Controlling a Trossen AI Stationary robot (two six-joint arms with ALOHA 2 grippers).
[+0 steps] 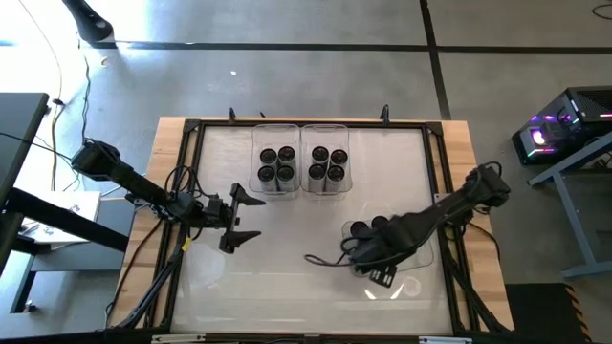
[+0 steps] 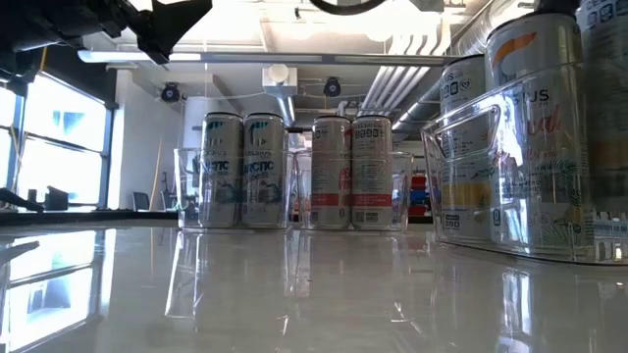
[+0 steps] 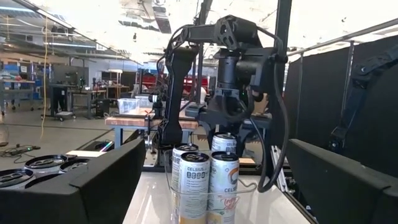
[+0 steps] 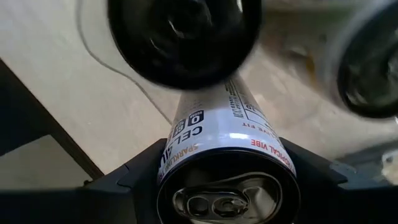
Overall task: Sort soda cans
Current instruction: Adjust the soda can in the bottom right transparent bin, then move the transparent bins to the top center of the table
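My right gripper point(image 1: 371, 256) points down over a clear bin point(image 1: 413, 285) at the table's right and is shut on a silvery soda can point(image 4: 227, 143). Other cans point(image 1: 359, 229) stand upright in that bin; the left wrist view shows them point(image 3: 194, 180) below my right arm. Two clear bins point(image 1: 277, 183) point(image 1: 327, 185) at the far middle each hold several upright cans point(image 2: 245, 172). My left gripper point(image 1: 251, 215) hovers open at the table's left, level, facing the right bin, with nothing between its fingers. My right gripper pinches the can's side wall just below its top rim point(image 4: 180, 158) between its two fingers point(image 4: 124, 183), one on each side. The fingers come from above, pointing down along the upright can. A neighbouring can's dark top point(image 4: 183, 37) hides the held can's lower end.
A black frame point(image 1: 191, 129) runs around the tabletop. The glossy white surface point(image 1: 287, 277) lies bare between the far bins and the near edge. A desk point(image 1: 19, 124) stands left of the table, and a lit computer case point(image 1: 564, 124) stands to its right.
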